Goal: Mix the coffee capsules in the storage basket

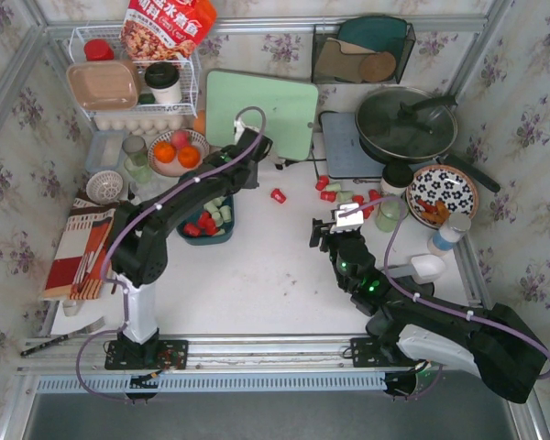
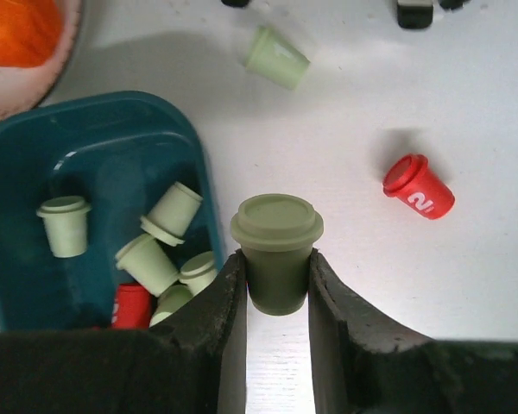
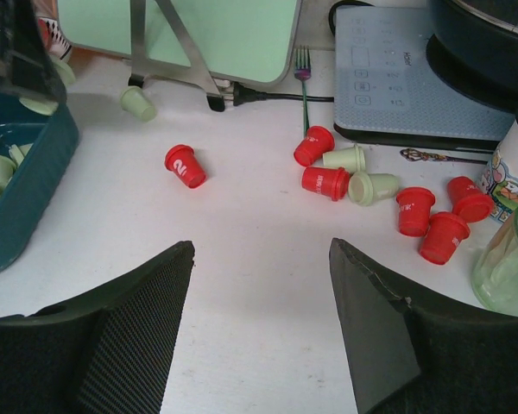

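Black fingers (image 2: 229, 297) of the left gripper (image 2: 276, 269) fill the lower edge of the left wrist view, closed on one pale green capsule (image 2: 276, 226), a tapered plastic cup with a flanged lid. The jaws clamp its tapered body from both sides, and the lid stands clear beyond the fingertips. This capsule hangs over the white table (image 2: 371, 293), just beside the right rim of the storage basket (image 2: 104, 129), a shallow dark teal plastic tub with rounded corners. Several pale green coffee capsules (image 2: 160, 228) and a few red ones lie tumbled in the basket. Outside it, a loose green capsule (image 2: 277, 58) and a red capsule marked "2" (image 2: 419, 187) lie on their sides, well apart. In the right wrist view, the right gripper (image 3: 261, 250) has its jaws wide apart, with nothing between them and only bare table below. A scatter of red and green capsules (image 3: 380, 194) lies ahead and to the right, near the grey induction hob (image 3: 397, 78). The basket shows at the left edge, well apart from these jaws. In the top external view, the basket sits left of centre under the left arm; the right gripper is right of centre, near the loose scatter.
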